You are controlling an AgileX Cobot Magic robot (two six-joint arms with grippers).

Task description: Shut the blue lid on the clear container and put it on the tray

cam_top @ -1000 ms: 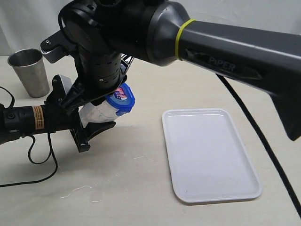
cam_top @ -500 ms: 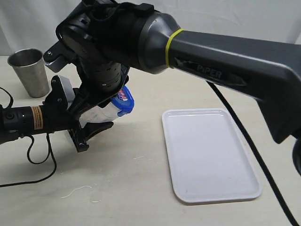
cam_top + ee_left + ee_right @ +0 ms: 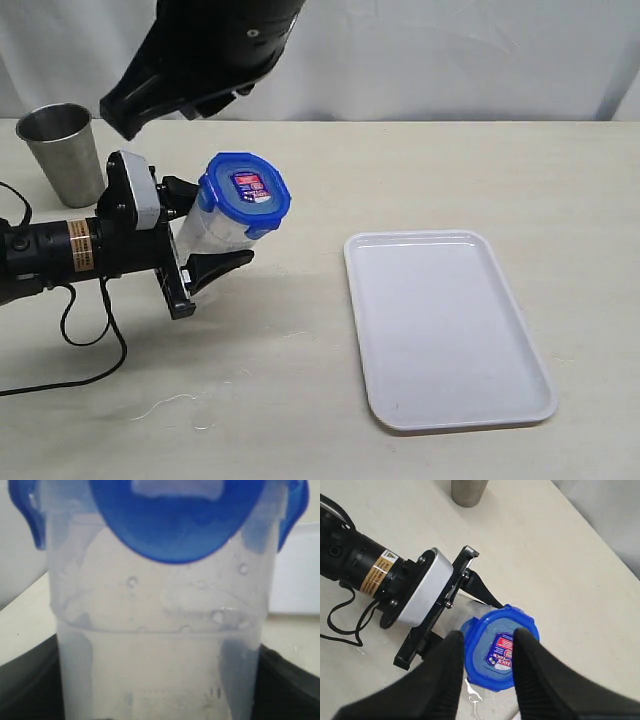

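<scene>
Exterior view: the lid [image 3: 245,192] sits on the container [image 3: 203,236], clamped tilted in the left gripper [image 3: 207,228] left of the tray [image 3: 440,330], the right gripper [image 3: 489,639] fingers apart and empty — closing seems done, next carry it right onto the tray.

The left hand [image 3: 220,226] lies on its side low over the surface [image 3: 300,390], its dark fingers clamped on the clear container [image 3: 203,236], one above it and one below. The container tilts up toward 2 o'clock, with the blue lid [image 3: 246,194] seated on its mouth, sticker face outward. The tray [image 3: 450,340] lies flat at 4 o'clock of the lid, well apart. A metal cup [image 3: 62,152] stands upright at 10 o'clock of the hand. The right arm [image 3: 205,50], a dark bulk, hangs at 12 o'clock, touching nothing
</scene>
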